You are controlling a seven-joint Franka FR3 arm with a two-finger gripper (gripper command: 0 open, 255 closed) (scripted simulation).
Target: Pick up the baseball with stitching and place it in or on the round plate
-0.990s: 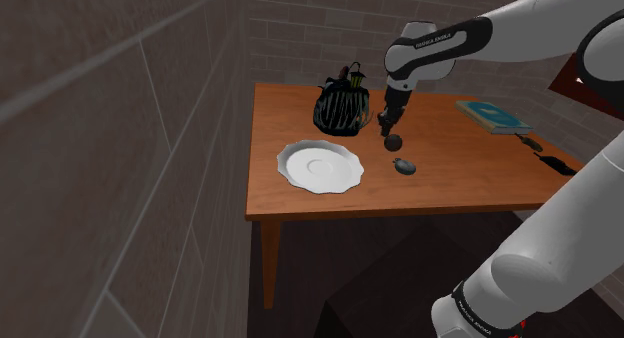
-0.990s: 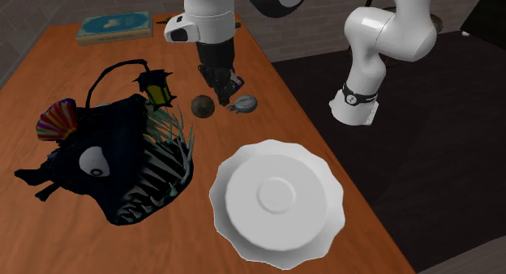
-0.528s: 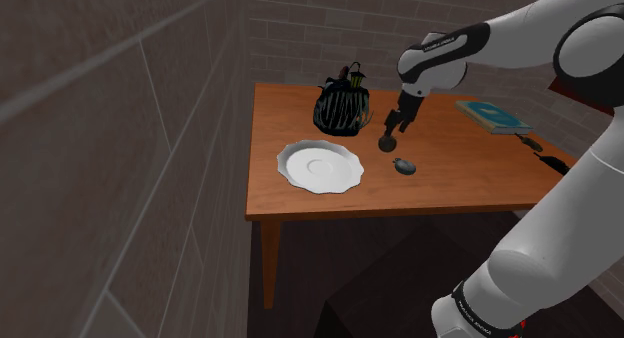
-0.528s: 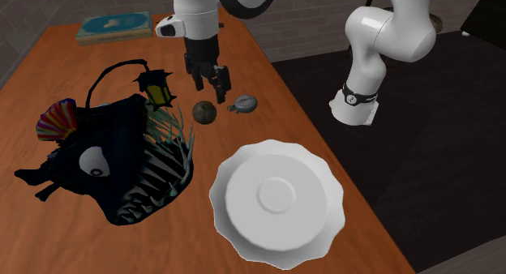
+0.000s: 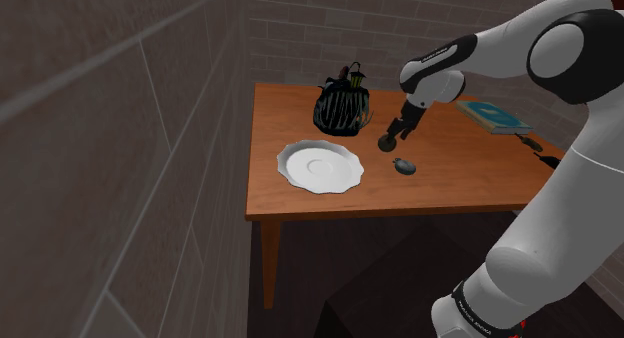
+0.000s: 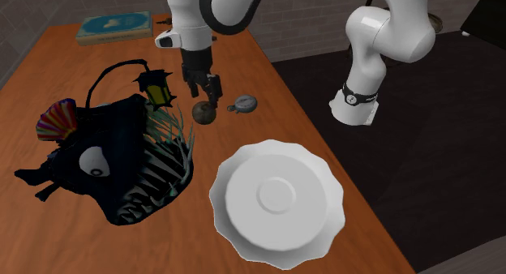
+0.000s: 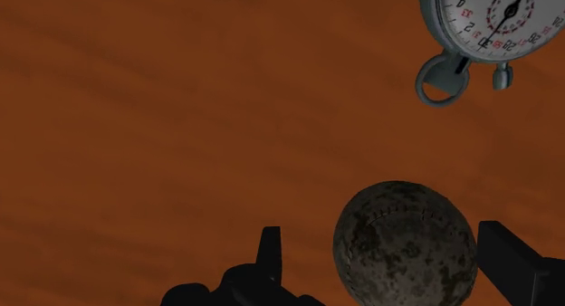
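The baseball [image 6: 203,112] is a dark, mottled brown ball with faint stitching, resting on the wooden table [image 5: 470,176] beside the toy fish. My black gripper [image 6: 203,90] hangs just over it, open. In the wrist view the baseball [image 7: 405,245] lies between the spread fingers [image 7: 269,252], nearer the other finger, and neither one clasps it. From the shoulder view the gripper [image 5: 397,129] is right above the baseball [image 5: 386,144]. The round white scalloped plate [image 6: 276,195] sits bare, closer to the table's front edge in the shoulder view [image 5: 320,167].
A silver stopwatch [image 6: 243,104] lies close beside the ball, also visible past the fingers [image 7: 493,23]. A big black anglerfish toy [image 6: 113,159] stands on the ball's other side. A teal book [image 6: 115,25] lies at a far corner. Brick walls flank the table.
The fingers were shut a second ago and now stand apart. The hand shifted from beside the stopwatch to over the baseball. The ball shifted slightly and the plate stayed put.
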